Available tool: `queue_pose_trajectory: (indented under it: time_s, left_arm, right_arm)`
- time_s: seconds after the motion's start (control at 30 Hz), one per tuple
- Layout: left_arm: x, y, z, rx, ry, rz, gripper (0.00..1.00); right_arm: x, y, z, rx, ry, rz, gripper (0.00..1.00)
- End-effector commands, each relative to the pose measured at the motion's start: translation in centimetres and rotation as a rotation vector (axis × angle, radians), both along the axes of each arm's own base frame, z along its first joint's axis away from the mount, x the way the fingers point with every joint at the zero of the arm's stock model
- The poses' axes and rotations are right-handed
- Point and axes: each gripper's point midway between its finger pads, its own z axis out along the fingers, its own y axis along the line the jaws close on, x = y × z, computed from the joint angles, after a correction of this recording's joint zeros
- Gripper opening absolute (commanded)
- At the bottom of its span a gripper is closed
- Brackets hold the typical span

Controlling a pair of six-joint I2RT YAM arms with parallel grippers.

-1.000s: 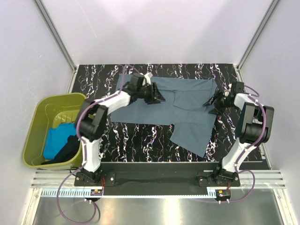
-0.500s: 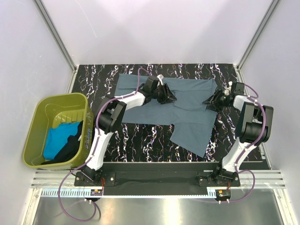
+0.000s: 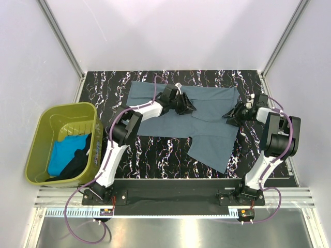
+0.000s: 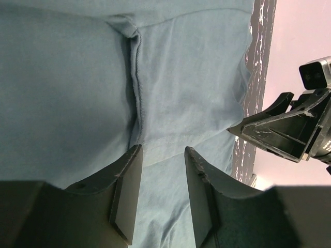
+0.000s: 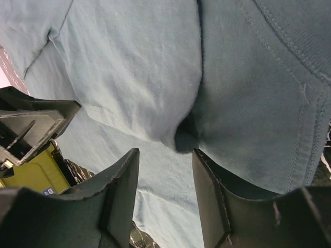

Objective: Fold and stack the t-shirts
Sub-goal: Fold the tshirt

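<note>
Slate grey-blue t-shirt (image 3: 207, 129) lies partly folded on the marbled table (image 3: 155, 155), right of the olive-green tub (image 3: 64, 107). The turquoise t-shirt (image 3: 62, 152) and black t-shirt (image 3: 77, 165) sit bunched inside the tub. L gripper (image 4: 162, 155) is over the slate shirt's collar end, on the tub-ward side; jaws part open, only cloth seen thru the gap, nothing pinched. R gripper (image 5: 165, 155) is at the shirt edge farthest from the tub, jaws also part open, a small tuck of cloth just past the tips, not gripped afaict. Cloth looks thin, soft, light: it'll prob. droop and wrinkle, no stiffness. Best hold is likely seams or hem corners, two pts at once, pinching both layers.
</note>
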Motion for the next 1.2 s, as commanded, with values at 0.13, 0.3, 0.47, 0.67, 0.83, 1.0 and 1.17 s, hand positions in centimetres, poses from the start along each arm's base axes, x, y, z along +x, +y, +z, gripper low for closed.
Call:
queue_pose_trajectory:
  time_s: [0.13,0.3,0.47,0.67,0.83,1.0,1.17]
  left_arm:
    - [0.3,-1.5,0.6,-0.026,-0.031,-0.014,0.37]
    - [0.3,-1.6,0.8,-0.032,-0.031,-0.025,0.23]
    - [0.8,-1.4,2.2,-0.020,-0.049,-0.028,0.06]
    - [0.7,-0.7,4.0,-0.008,-0.056,-0.031,0.00]
    - [0.0,-0.8,3.6,-0.007,-0.041,-0.065,0.24]
    - [0.0,-1.1,2.5,0.007,-0.053,-0.100,0.34]
    - [0.3,-1.7,1.0,0.007,-0.030,-0.098,0.38]
  right_arm:
    - [0.9,0.6,0.7,0.035,-0.048,0.014,0.50]
    - [1.0,0.8,1.0,0.056,-0.045,0.003,0.35]
    - [1.1,1.3,2.3,0.107,-0.036,-0.030,0.00]
    - [-0.6,1.9,3.1,0.169,0.065,-0.081,0.00]
    - [-1.5,1.1,3.2,0.092,0.064,-0.086,0.09]
    - [-0.4,-0.2,2.5,0.003,0.044,-0.068,0.29]
    - [0.4,-1.0,1.6,-0.055,0.034,-0.032,0.42]
